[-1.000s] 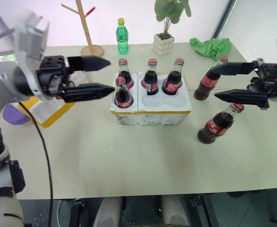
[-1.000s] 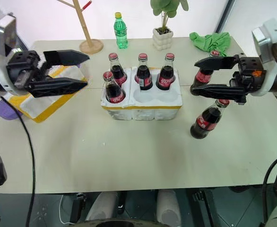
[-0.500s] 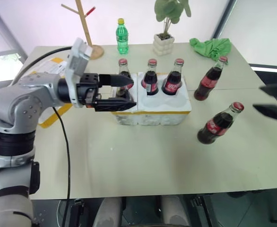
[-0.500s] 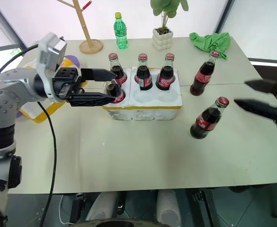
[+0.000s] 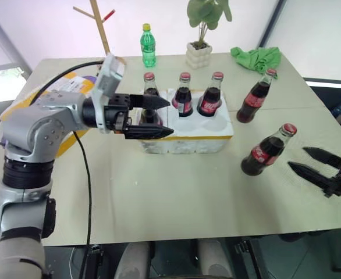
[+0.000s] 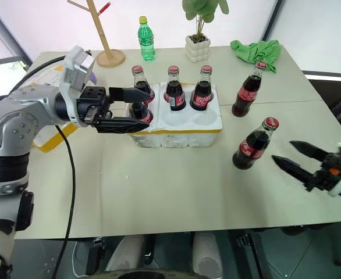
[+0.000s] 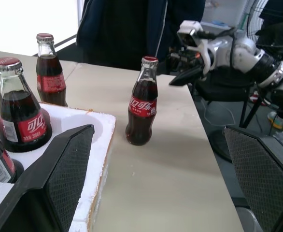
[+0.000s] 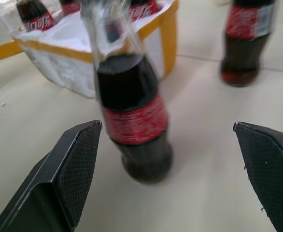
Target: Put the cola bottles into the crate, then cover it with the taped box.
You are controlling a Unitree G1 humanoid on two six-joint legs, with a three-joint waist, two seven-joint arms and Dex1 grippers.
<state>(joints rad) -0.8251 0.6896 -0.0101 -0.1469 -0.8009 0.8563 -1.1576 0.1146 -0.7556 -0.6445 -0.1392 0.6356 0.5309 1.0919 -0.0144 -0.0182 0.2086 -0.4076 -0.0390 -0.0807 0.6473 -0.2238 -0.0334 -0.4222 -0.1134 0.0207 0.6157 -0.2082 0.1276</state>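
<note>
Beige counter (image 5: pixel 159 197) carries the crate (image 5: pixel 188 136) with four cola bottles (image 5: pixel 184 100) seated; two more stand right of it. Left hand (image 5: pixel 162 118) (fingers apart) is empty near the front-left bottle; right hand (image 6: pixel 287 156) gapes empty. Left wrist view: red labels with white Chinese script. Right wrist view: nearest bottle (image 8: pixel 132 111) between spread fingers (image 8: pixel 74 164).

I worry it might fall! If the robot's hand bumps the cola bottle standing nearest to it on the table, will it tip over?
Probably, yes. That cola bottle is tall and narrow on a small base, so a knock near its red cap could topple it. It looks like glass, so likely slippery and breakable. Being round, it may roll on the flat table. The open right hand should close low around its body.
</note>
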